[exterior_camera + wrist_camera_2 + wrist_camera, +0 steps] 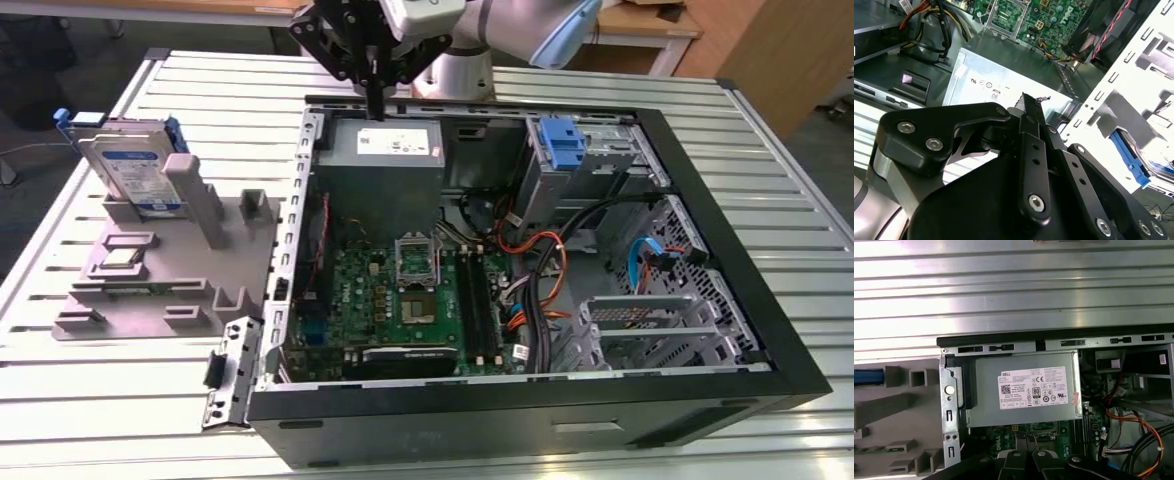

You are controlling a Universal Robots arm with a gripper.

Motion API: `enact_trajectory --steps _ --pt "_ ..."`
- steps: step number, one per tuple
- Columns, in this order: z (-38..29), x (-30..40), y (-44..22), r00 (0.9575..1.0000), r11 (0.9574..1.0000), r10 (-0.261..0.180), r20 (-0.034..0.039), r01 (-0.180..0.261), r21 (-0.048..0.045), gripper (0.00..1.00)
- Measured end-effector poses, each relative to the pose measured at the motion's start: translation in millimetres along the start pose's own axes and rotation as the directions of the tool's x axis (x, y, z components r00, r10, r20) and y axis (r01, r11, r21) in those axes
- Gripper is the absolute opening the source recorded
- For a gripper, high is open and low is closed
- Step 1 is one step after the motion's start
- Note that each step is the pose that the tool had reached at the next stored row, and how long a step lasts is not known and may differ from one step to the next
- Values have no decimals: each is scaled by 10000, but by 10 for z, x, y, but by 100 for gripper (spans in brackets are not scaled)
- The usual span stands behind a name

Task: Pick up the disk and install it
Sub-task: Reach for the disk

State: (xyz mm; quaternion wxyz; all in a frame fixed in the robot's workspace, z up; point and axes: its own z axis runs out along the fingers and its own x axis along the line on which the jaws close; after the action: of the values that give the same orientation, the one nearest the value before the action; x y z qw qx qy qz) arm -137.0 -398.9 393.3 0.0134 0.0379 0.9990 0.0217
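**Desk:** Report the scene, nearest first.

**Operator:** In the exterior view, closest to the camera I have the ribbed metal tabletop (120,410). The black computer case (534,420) lies on it on its side, open upward. Inside the near end I see the green motherboard (400,300). A bare metal drive cage (654,325) sits beside it toward the exterior view's right.

**Desk:** Location of the disk?

**Operator:** The disk (134,165) stands on edge in a grey fixture (147,290) on the tabletop. It is outside the case, on the exterior view's left, and blue rails run along its sides. It is untouched and well apart from the gripper.

**Desk:** Farther back?

**Operator:** At the far end of the case sits the grey power supply box (380,150), which carries a white sticker. The first wrist view looks straight down on it (1026,390). A blue plastic bracket (563,140) sits in the bay beside it, toward the exterior view's right.

**Desk:** Gripper condition?

**Operator:** The gripper (380,112) hangs over the far edge of the power supply box, tips pointing down. In the second wrist view (1027,100) I see the jaws pressed together with nothing between them. I cannot tell whether the tips touch the box.
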Motion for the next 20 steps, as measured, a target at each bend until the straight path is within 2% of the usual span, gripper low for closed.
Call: enact_trajectory --steps 20 --pt "-1 54 -4 10000 10000 -1 2 1 0 10"
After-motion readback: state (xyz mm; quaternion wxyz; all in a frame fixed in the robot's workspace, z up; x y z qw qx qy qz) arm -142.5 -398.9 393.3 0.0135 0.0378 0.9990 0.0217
